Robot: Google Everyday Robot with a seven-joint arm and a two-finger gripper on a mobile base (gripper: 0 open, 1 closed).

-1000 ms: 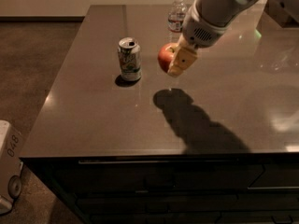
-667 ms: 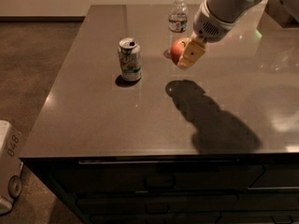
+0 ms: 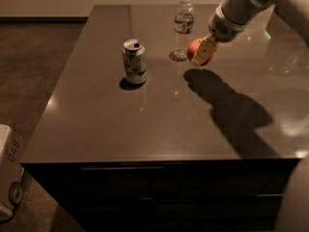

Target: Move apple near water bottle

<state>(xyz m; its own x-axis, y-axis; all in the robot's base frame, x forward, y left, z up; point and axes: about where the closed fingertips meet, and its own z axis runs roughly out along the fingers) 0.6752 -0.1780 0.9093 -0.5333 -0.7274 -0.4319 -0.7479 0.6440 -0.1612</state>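
The red-orange apple (image 3: 195, 49) is held in my gripper (image 3: 202, 52), just right of the water bottle (image 3: 183, 26), low over the dark tabletop (image 3: 145, 110). The bottle is clear with a white cap and a blue-and-white label, and it stands upright at the back of the table. My gripper's tan fingers (image 3: 205, 50) are shut on the apple, and the arm reaches in from the upper right. The apple's right side is hidden behind the fingers.
A green-and-white drink can (image 3: 134, 61) with a silver top stands upright left of the bottle. The arm's shadow (image 3: 227, 105) lies across the right half of the table. A white object (image 3: 9, 173) stands on the floor at the lower left.
My gripper has carried the apple toward the back of the table and closer to the water bottle. The can and the bottle have not moved.
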